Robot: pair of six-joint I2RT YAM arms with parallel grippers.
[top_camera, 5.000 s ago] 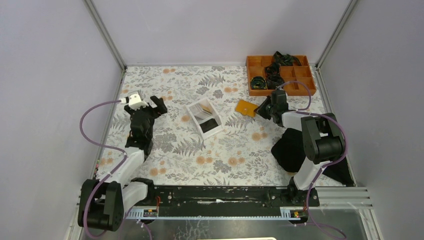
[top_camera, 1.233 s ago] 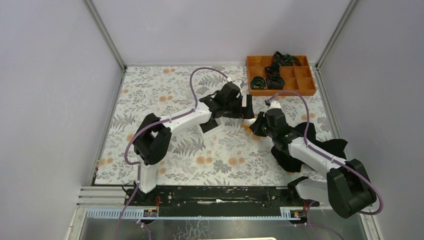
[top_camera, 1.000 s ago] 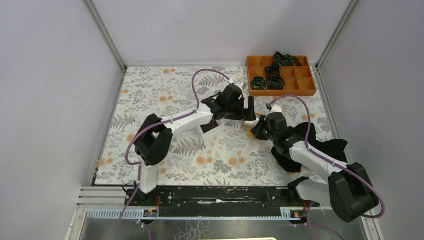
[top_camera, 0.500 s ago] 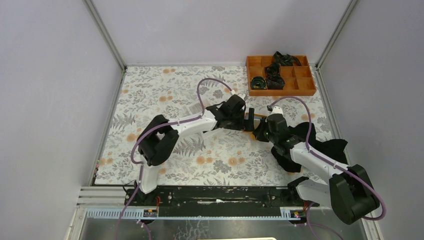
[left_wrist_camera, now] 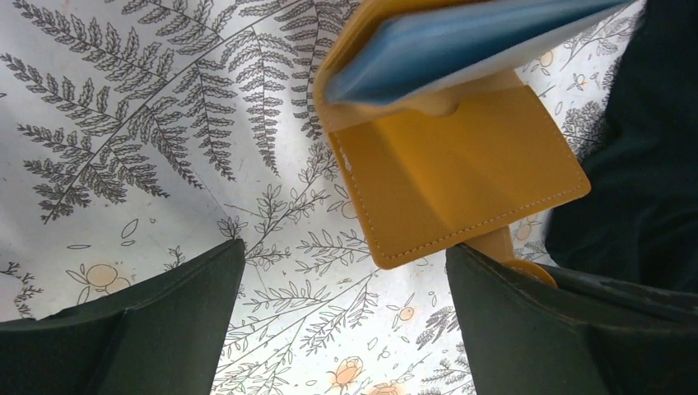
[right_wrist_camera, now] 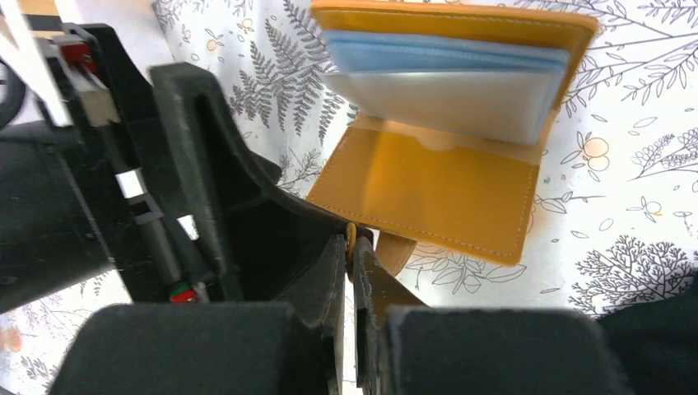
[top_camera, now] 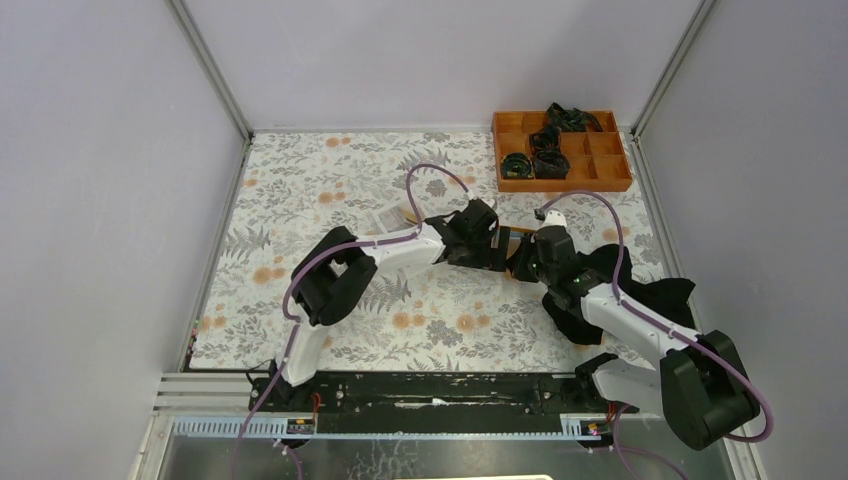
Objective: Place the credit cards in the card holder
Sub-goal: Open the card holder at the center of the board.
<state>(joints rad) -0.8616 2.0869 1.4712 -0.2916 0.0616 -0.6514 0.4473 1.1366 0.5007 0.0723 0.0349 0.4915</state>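
The card holder [right_wrist_camera: 436, 188] is an orange-tan wallet held open above the floral table, with its pale blue pockets [right_wrist_camera: 449, 78] standing up. My right gripper [right_wrist_camera: 352, 240] is shut on the small clasp tab at its near edge. My left gripper [left_wrist_camera: 346, 251] hangs open beside the holder, at the flap's edge [left_wrist_camera: 461, 177], with nothing between its fingers. From above, the left gripper [top_camera: 497, 250] and right gripper [top_camera: 520, 262] nearly meet, and only a sliver of the card holder [top_camera: 517, 232] shows. The credit cards are hidden.
A white box [top_camera: 392, 214] is mostly covered by my left forearm. An orange compartment tray [top_camera: 560, 186] with dark items stands at the back right. A black cloth [top_camera: 640, 295] lies under my right arm. Grey walls close in the table on three sides.
My left arm has swung from the far left across the white box and come down beside the card holder. My right gripper has drawn the holder slightly nearer and stayed shut on its tab.
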